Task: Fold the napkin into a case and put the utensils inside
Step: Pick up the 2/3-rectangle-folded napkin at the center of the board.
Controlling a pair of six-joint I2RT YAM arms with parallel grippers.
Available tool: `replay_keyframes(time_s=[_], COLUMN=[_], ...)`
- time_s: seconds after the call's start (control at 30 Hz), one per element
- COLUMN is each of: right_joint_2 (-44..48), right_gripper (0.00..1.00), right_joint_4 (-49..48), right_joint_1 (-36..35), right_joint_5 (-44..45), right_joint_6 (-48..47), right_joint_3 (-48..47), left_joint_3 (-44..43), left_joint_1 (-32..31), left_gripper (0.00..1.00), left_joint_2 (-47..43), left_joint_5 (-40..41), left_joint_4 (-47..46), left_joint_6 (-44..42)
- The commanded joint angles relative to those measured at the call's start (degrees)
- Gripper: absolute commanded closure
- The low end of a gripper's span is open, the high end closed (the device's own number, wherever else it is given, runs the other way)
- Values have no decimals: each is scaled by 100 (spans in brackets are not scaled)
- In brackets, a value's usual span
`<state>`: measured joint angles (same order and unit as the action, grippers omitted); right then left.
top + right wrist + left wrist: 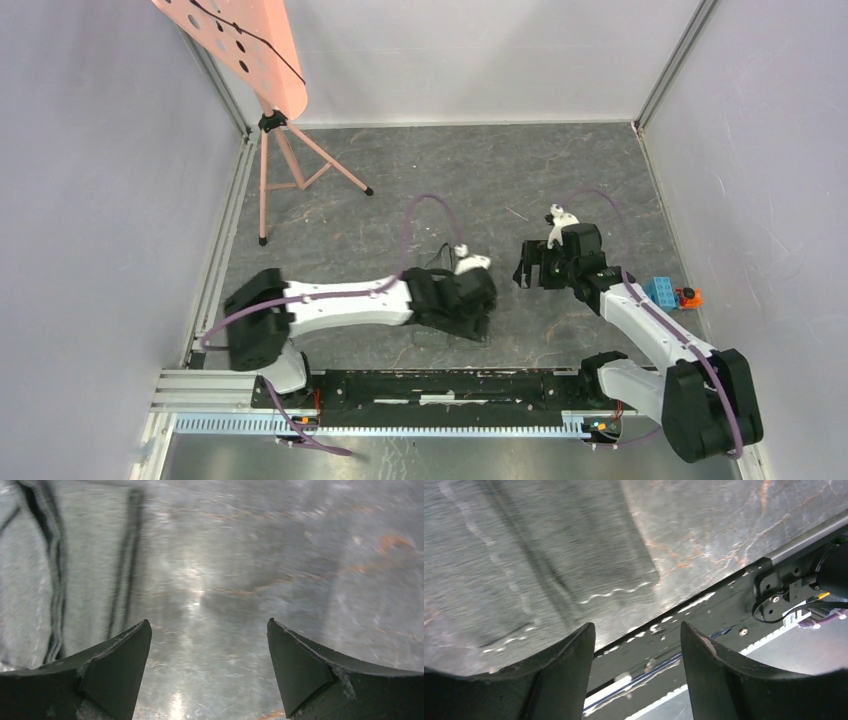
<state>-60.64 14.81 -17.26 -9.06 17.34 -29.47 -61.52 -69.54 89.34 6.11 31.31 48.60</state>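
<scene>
- Soft grey napkin [524, 555], creased, wavy stitched hem, on veined slate floor [300, 555].
- left gripper [636, 630]: 2 curved fingers parted, empty.
- right gripper [209, 622]: spread wide, empty.

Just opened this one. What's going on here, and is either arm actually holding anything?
Neither arm holds anything. The left pincer stands open at the hemmed edge of the dark grey napkin, which lies flat and creased on the slate floor. The right pincer is open too, above bare floor with the cloth off to its left. No utensils show in any view. A blue block sits untouched by the right wall.
</scene>
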Motion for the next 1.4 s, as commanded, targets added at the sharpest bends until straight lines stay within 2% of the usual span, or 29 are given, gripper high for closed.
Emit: replay_keyframes(time_s=[0.0,0.13,0.33,0.7,0.83,0.93,1.07,1.2,1.3,1.37], right_joint_2=[-151,-210,-21,195,279,332,129,-104,-288,-485], right_gripper=[9,8,8,7,6,2,2,2,2,2], right_joint_4=[-53,-29,-171,-197,-285,-653,-1202,-2315,-3214,-3489], right_joint_1=[620,879,1184,1397,1407,1429,1599,1615,1552,1396], right_joint_5=[-57,-68,-253,-610,-823,-1094,-1913,-2690,-3080,-3137], right_joint_6=[286,156,10,-121,-228,-230,-16,802,1557,1835], right_joint_3=[164,171,330,543,645,892,1149,1446,1636,1615], left_joint_3=[-1419,-2664,-3603,-4075,-4044,-3936,-3579,-3135,-2934,-2817], left_joint_1=[-634,-863,-973,-980,-974,-974,-974,-974,-971,-974], left_gripper=[29,29,29,35,44,62,78,88,91,91], left_joint_2=[1133,2249,3083,3725,3822,3741,3286,2724,2481,2319], left_joint_5=[956,1469,1826,1913,2064,2185,2346,2394,2373,2360], left_joint_4=[1346,2417,2968,3157,3162,3077,2746,2364,2292,2253], left_joint_6=[641,745,824,967,926,884,753,664,684,686])
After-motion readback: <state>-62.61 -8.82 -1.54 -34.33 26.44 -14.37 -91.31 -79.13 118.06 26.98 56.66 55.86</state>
